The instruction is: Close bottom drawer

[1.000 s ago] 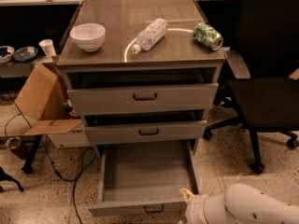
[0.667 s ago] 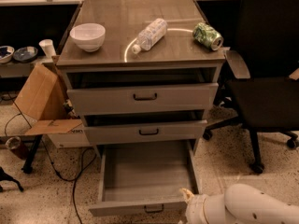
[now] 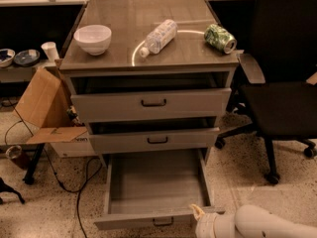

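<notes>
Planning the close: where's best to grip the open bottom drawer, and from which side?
Take the bottom drawer by the small bar handle centred on its front panel, or push that flat panel, coming from the front: it is pulled far out. The tool sits by the panel's right end.

The bottom drawer [image 3: 153, 190] stood pulled far out, with its plain grey interior exposed and its dark bar handle [image 3: 162, 222] on the front panel. My claw [image 3: 199, 214] was positioned low in the view at the drawer's front right corner, just beside the panel; contact could not be confirmed. The middle drawer [image 3: 156, 141] and top drawer [image 3: 153, 104] sat slightly ajar. The table [image 3: 124, 26] carried a white bowl [image 3: 92, 38], a toppled plastic bottle [image 3: 158, 36] and a green can [image 3: 220, 37].
</notes>
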Tool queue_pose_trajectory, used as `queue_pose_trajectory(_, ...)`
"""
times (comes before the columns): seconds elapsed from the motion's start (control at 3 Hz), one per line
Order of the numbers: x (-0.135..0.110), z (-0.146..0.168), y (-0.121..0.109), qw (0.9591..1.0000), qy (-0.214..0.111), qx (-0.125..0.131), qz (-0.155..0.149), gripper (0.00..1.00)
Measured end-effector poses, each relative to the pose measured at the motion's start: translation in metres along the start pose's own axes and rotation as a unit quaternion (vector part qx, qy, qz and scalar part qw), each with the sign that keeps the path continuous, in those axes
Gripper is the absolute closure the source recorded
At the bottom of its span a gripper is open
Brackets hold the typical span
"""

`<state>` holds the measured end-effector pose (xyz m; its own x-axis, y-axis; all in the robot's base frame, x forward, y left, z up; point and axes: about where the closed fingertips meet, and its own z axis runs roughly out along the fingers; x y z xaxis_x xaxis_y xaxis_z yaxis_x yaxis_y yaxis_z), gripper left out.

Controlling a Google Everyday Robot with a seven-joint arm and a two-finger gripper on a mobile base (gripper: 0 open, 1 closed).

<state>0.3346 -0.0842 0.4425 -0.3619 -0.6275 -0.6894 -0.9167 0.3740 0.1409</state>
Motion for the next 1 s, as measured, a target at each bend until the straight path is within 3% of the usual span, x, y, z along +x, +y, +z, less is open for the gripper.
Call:
queue_pose_trajectory(0.33, 0.061, 0.048, -0.002, 0.9989, -0.017, -0.028, 0.035, 0.02)
queue_pose_trajectory(0.67, 0.102, 0.077, -0.002, 0.9970, -0.021, -0.040, 0.062, 0.25)
queue_pose_trajectory(1.0, 0.125, 0.105, -0.012, 0.9968, -0.015, -0.038, 0.069, 0.49)
